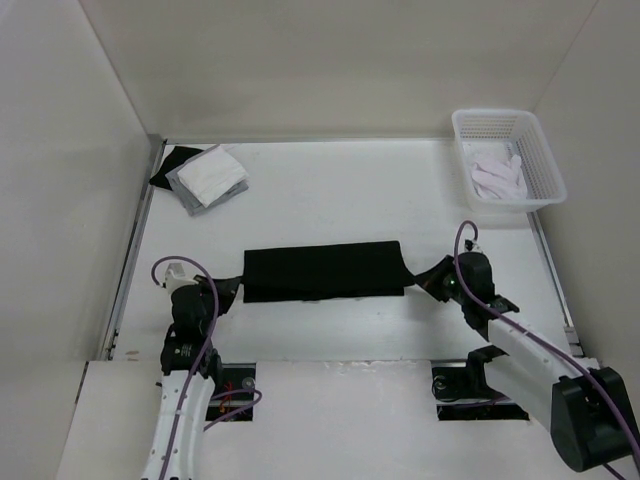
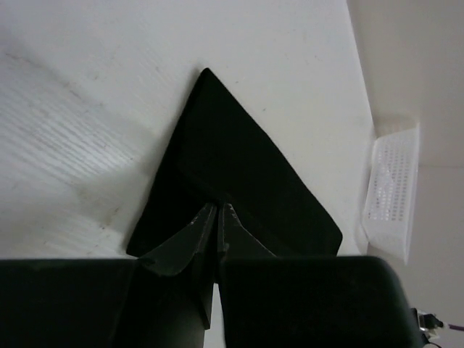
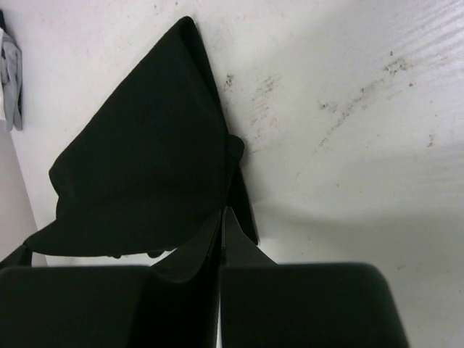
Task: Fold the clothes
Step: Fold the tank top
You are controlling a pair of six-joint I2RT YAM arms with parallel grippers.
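The clothes (image 1: 325, 270), a black tank top, lie folded into a long flat band across the middle of the white table. My left gripper (image 1: 236, 288) is at the band's left end. In the left wrist view its tips (image 2: 219, 206) are pressed together on the near edge of the black fabric (image 2: 232, 159). My right gripper (image 1: 430, 280) is at the right end, where a corner of the cloth is drawn out toward it. In the right wrist view the right gripper (image 3: 223, 212) is shut on the edge of the fabric (image 3: 145, 167).
A white plastic basket (image 1: 545, 180) holding white garments (image 1: 495, 172) stands at the back right; it also shows in the left wrist view as the basket (image 2: 391, 188). A small white, grey and black cloth pile (image 1: 205, 178) lies at the back left. Walls enclose the table on three sides.
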